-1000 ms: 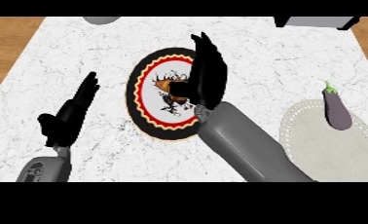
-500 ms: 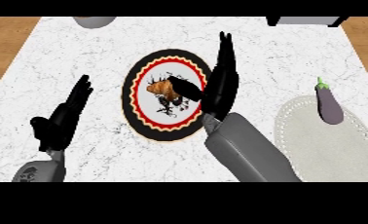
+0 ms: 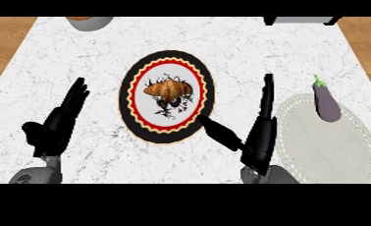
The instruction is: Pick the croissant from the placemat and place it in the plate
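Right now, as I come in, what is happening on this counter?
The croissant lies in the middle of the plate, so the placing looks done. The right hand is open between the plate and the placemat, fingers straight, holding nothing. The left hand rests open at the left of the plate. An eggplant lies at the placemat's far edge, untouched.

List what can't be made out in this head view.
- Grey round object, top left: cut off by the top edge, so what it is cannot be told.
- Dark object, top right: only a strip shows below the top edge.
- Placemat: runs past the right edge.
- Plate: the croissant hides part of its centre picture.
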